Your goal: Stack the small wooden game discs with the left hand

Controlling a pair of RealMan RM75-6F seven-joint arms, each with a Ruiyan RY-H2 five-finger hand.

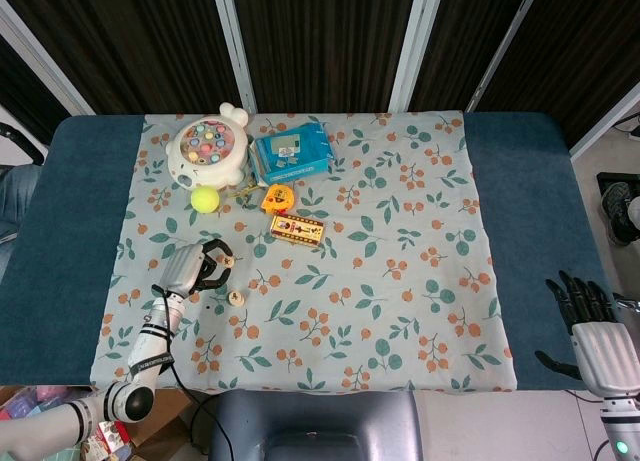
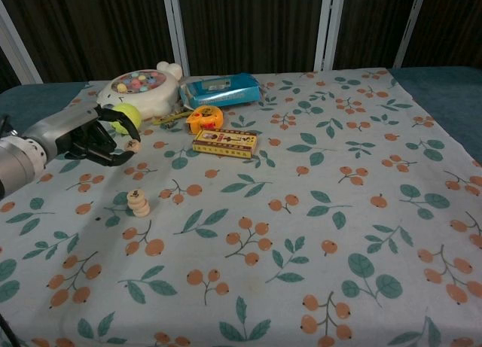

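A short stack of small wooden discs (image 2: 138,202) stands on the floral cloth at the left, its top disc marked with a dark character; in the head view the stack (image 1: 236,298) looks tiny. My left hand (image 2: 90,132) hovers above the cloth, up and to the left of the stack, and pinches one more wooden disc (image 2: 134,144) at its fingertips. The head view shows this hand (image 1: 195,268) with the disc (image 1: 228,262) just above the stack. My right hand (image 1: 600,341) hangs off the table's front right corner, fingers apart and holding nothing.
Behind the left hand lie a yellow ball (image 2: 124,115), a white fishing-game toy (image 2: 139,91), a blue pack (image 2: 220,89), an orange tape measure (image 2: 204,118) and a small yellow box (image 2: 224,143). The floral cloth (image 2: 316,234) stretches right and forward.
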